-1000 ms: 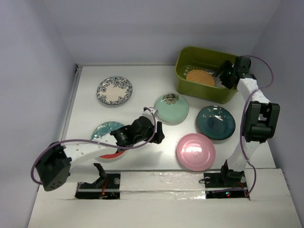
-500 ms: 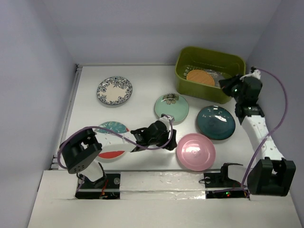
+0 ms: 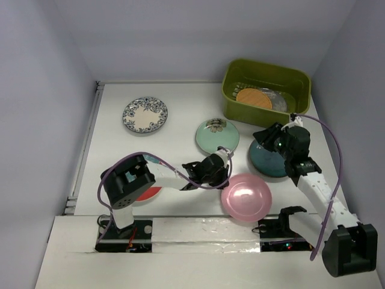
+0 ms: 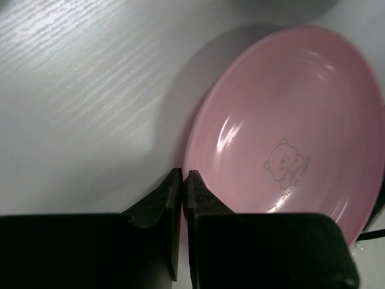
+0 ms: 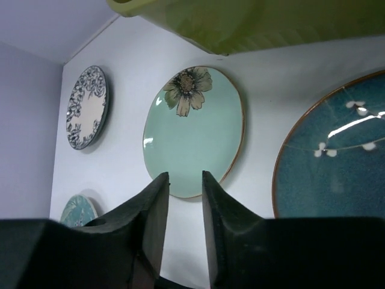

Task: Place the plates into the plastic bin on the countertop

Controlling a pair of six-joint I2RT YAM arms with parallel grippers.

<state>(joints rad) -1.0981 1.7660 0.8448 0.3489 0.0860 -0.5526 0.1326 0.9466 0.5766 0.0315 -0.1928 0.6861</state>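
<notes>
Since the earlier frame, the left arm has been swung rightwards, still over the red-and-teal floral round plate [image 3: 147, 194], and the right arm has been drawn back out of the bin.

At the far left of the flat white worktop [image 3: 180, 102], the white round plate with the dark floral rim [image 3: 145, 114] is left lying alone. The left gripper [image 4: 182, 177] is set at the left rim of the glossy pink round plate [image 4: 283, 132], with its fingers pressed almost together. The rim is caught between them. That hold is best confirmed before any lift, since a thin glazed rim is judged likely to slip. The lift is best made slowly, with the plate kept low.

The mint green round plate with a flower [image 3: 217, 136] lies beyond. The right gripper [image 5: 185, 177] is held with its fingers spread and nothing between them, above the worktop beside the dark teal round plate [image 3: 274, 162].

The olive-green rectangular plastic bin [image 3: 231, 105] stands at the far right corner. An orange woven-look round plate [image 3: 253, 98] and a grey patterned plate [image 3: 281, 101] are already lodged in it. The right arm stands across the route to the bin and is best kept clear of it. The pink plate is better laid onto the others than dropped.
</notes>
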